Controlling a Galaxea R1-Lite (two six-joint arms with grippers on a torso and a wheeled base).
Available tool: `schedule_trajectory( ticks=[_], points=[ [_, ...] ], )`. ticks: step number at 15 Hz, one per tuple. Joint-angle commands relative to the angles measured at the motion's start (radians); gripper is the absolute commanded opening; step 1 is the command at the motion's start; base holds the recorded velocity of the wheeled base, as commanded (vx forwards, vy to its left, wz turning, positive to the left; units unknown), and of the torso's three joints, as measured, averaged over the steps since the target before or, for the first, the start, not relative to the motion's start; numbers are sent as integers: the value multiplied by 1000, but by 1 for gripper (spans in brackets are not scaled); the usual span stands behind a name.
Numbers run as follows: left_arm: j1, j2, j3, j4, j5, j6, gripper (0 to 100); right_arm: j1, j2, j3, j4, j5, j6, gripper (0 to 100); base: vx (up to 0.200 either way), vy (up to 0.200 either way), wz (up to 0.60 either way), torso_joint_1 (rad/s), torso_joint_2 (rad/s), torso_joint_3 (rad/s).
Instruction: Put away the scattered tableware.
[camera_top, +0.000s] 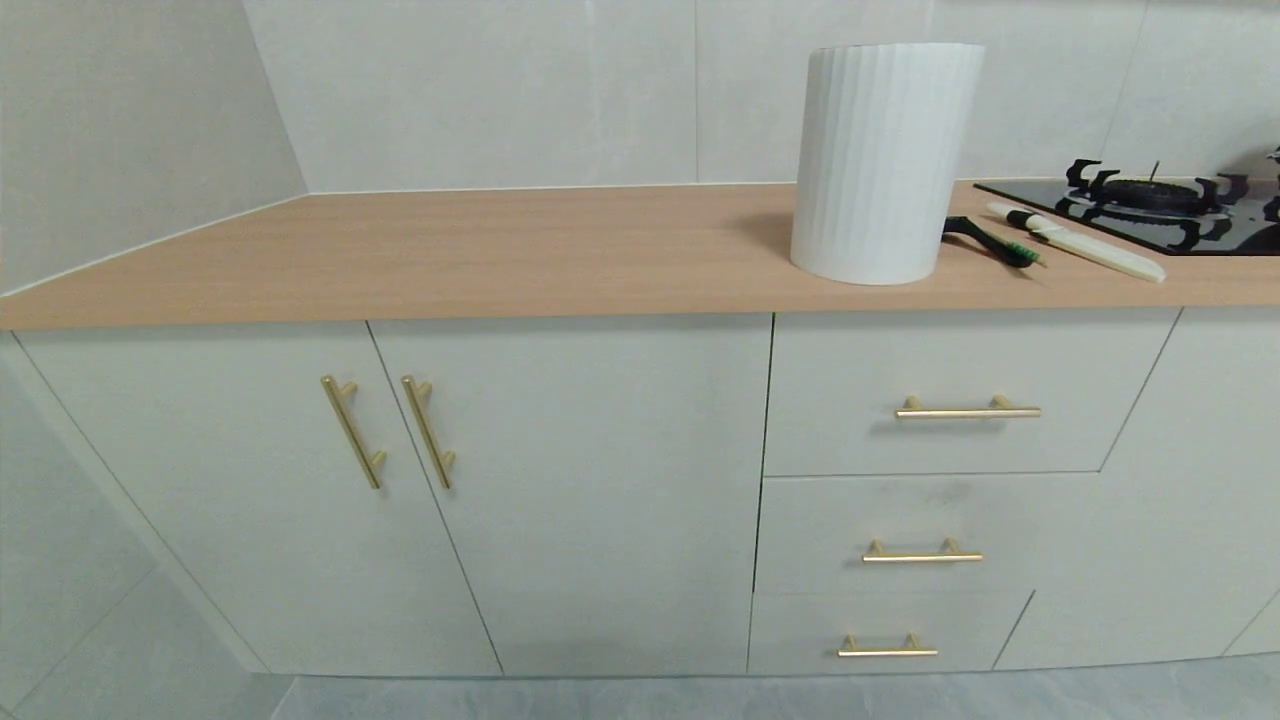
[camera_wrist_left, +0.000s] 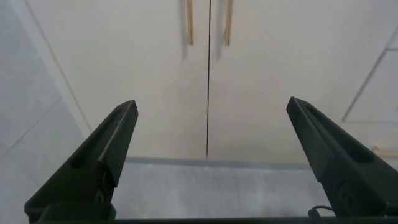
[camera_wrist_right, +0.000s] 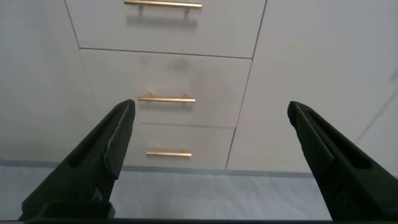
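Observation:
A tall white ribbed container (camera_top: 880, 160) stands on the wooden countertop (camera_top: 450, 250). Just to its right lie a black-handled utensil with a green tip (camera_top: 990, 240) and a long white utensil (camera_top: 1080, 245). My left gripper (camera_wrist_left: 210, 109) is open, held low in front of the double cabinet doors (camera_wrist_left: 208, 74). My right gripper (camera_wrist_right: 210, 112) is open too, low before the drawer stack (camera_wrist_right: 168, 99), with nothing between its fingers.
A black gas hob (camera_top: 1150, 205) sits at the counter's right end. Below are two cabinet doors with gold handles (camera_top: 390, 430) and three drawers with gold handles (camera_top: 965, 410). Grey tiled floor (camera_top: 640, 700) runs along the base; a wall closes the left side.

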Motion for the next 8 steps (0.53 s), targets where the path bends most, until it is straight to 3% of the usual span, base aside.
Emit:
schedule_trajectory(
  ticks=[1, 5, 6, 8],
  points=[
    [0, 1, 0, 0, 1, -2, 100, -1, 3, 0, -1, 1, -2, 100, 0, 0, 0, 0, 0, 0],
    [0, 1, 0, 0, 0, -2, 100, 5, 20, -48, -25, 2, 32, 100, 0, 0, 0, 0, 0, 0],
    [0, 1, 0, 0, 1, -2, 100, 33, 94, -126, -17, 5, 86, 100, 0, 0, 0, 0, 0, 0],
    [0, 1, 0, 0, 1, -2, 100, 102, 282, -156, -11, 11, 81, 100, 0, 0, 0, 0, 0, 0]
  ],
)
